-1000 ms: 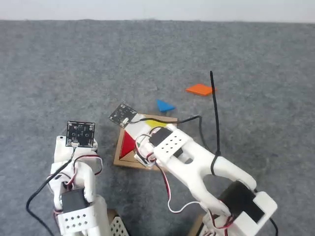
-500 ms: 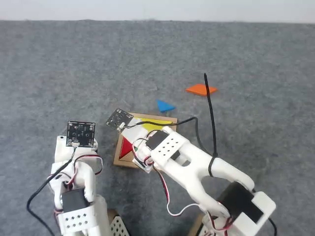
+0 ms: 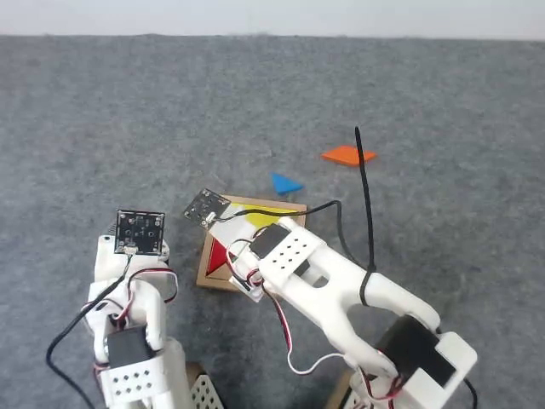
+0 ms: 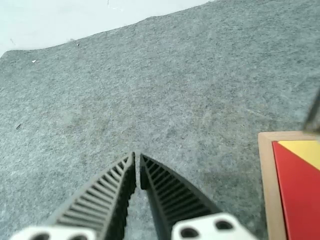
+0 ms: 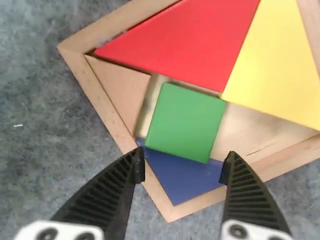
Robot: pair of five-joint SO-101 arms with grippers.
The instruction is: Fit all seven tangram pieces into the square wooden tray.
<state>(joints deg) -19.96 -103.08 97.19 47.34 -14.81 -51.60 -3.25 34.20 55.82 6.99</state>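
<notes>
the right gripper [image 5: 184, 159] hangs over the square wooden tray [image 5: 101, 100], with its fingers wide apart and nothing in them. in the tray lie a big red triangle [image 5: 190, 30], a big yellow triangle [image 5: 272, 65], a green square [image 5: 185, 122] and a dark blue piece [image 5: 182, 177]. the green square touches the dark blue piece. a small blue triangle [image 3: 285, 183] and a flat orange piece [image 3: 345, 155] lie on the grey mat [image 3: 128, 111], away from the tray. the left gripper [image 4: 137, 157] has its fingers closed together over the mat, beside the tray.

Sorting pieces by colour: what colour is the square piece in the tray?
The square piece is green; right wrist view.
</notes>
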